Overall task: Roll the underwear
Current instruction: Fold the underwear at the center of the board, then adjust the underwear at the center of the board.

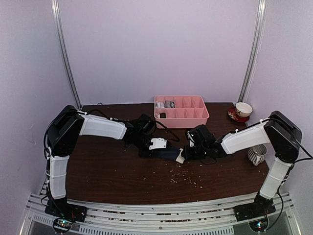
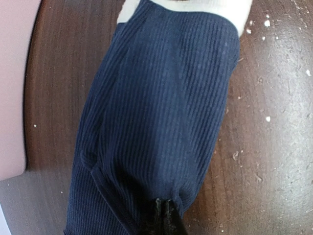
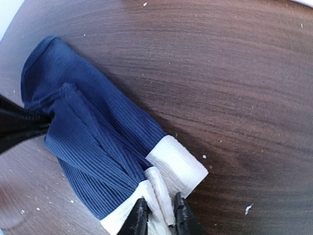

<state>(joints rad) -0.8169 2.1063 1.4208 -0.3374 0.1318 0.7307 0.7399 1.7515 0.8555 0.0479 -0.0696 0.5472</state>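
Observation:
The navy underwear (image 1: 168, 154) lies mid-table as a loosely folded, ribbed bundle, stretched between both grippers. My left gripper (image 2: 165, 204) is shut, pinching a pucker of navy cloth (image 2: 161, 98) at the bundle's left end. In the right wrist view the cream-white waistband (image 3: 178, 166) is at the near end. My right gripper (image 3: 160, 209) has its jaws a little apart, astride one upright fold of that waistband. In the top view the left gripper (image 1: 146, 151) and right gripper (image 1: 188, 152) face each other across the cloth.
A pink compartment tray (image 1: 182, 113) stands behind the grippers; a grey roll (image 1: 169, 104) sits in a back cell. A cup on a red saucer (image 1: 243, 108) is at the back right and a white mug (image 1: 257, 154) beside the right arm. Pale crumbs dot the dark wood.

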